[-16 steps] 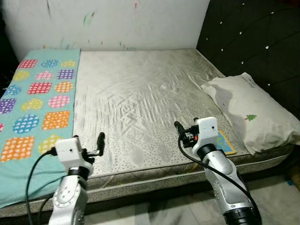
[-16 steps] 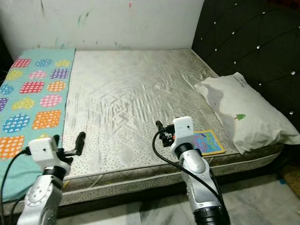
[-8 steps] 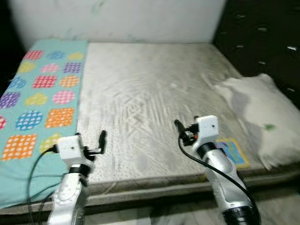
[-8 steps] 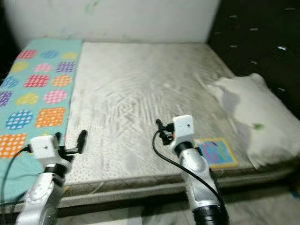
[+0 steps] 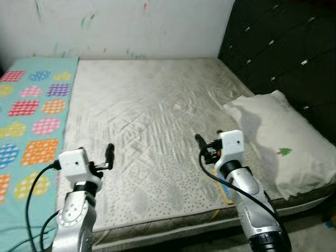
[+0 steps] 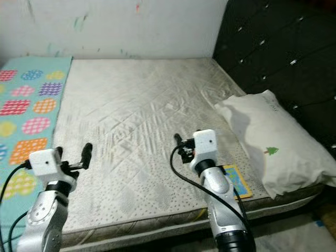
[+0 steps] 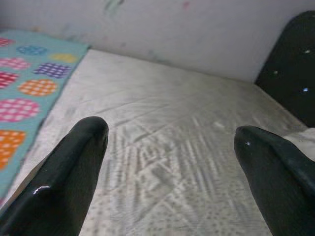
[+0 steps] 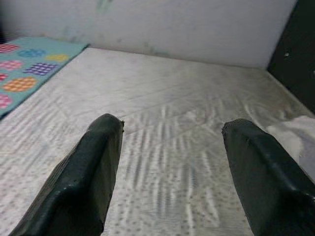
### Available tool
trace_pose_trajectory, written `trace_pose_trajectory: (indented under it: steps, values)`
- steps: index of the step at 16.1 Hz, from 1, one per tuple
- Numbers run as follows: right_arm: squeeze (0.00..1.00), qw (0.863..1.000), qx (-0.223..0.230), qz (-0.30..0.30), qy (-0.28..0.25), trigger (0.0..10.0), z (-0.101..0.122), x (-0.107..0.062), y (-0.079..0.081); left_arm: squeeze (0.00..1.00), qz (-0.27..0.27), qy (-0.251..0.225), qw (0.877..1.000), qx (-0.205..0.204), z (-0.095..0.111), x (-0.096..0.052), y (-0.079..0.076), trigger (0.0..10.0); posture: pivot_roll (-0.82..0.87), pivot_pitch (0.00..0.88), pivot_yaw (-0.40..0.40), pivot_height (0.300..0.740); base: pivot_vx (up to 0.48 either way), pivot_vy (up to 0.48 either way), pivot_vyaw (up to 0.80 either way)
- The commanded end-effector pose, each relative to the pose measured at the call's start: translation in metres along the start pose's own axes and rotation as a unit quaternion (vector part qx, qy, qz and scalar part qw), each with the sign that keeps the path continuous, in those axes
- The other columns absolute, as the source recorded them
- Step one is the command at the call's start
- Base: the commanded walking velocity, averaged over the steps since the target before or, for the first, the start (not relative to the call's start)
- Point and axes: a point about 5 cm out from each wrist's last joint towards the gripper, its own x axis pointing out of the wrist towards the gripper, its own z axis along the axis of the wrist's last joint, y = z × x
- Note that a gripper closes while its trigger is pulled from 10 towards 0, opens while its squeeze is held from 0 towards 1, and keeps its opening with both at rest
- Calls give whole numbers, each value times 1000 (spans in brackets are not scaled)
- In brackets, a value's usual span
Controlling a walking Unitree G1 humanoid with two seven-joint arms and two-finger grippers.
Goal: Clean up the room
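Observation:
A bare grey mattress [image 5: 152, 110] lies before me. A teal blanket [image 5: 31, 121] with coloured patches covers its left side. A white pillow [image 5: 273, 136] with a small green tree print rests at the right, against the black tufted headboard [image 5: 278, 47]. A colourful flat book [image 6: 237, 181] lies near the mattress's front edge, partly hidden behind my right arm. My left gripper [image 5: 109, 152] hovers open over the front left of the mattress, its fingers [image 7: 74, 162] wide apart and empty. My right gripper [image 5: 201, 143] is open above the front middle, just left of the book.
A white wall [image 5: 131, 26] with paint marks runs behind the bed. The mattress's front edge [image 5: 173, 228] is just below my arms. A strip of floor [image 5: 320, 231] is at the lower right corner.
The camera has swung and the picture has sharpened after a blur; the blanket now sits farther left in view. Both arms keep the same pose, fingers still apart.

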Motion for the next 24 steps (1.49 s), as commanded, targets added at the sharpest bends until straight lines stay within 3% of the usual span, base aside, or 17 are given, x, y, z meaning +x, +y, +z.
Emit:
trace_pose_trajectory:
  steps: [1, 5, 9, 24]
  values:
    - [0, 1000, -11, 0, -8, 10000, 4, 0, -4, 0, -2, 9, 1000, -5, -2, 0, -3, 10000, -114, 0, -48, 740, 0, 0, 0]
    - [0, 1000, -16, 4, -8, 10000, 3, -1, -3, 0, 0, 13, 1000, -7, -4, 0, -3, 10000, -114, 0, -47, 740, 0, 175, 759]
    - [0, 1000, -2, 5, -8, 10000, 2, -1, -3, 0, 3, 18, 1000, -10, -6, 0, -3, 10000, -115, 0, -50, 740, 0, 480, 0]
    - [0, 1000, -17, 21, 0, 10000, 0, -2, 0, 0, 9, 23, 1000, -17, -7, 0, -2, 10000, -118, 0, -54, 740, 0, 480, 0]
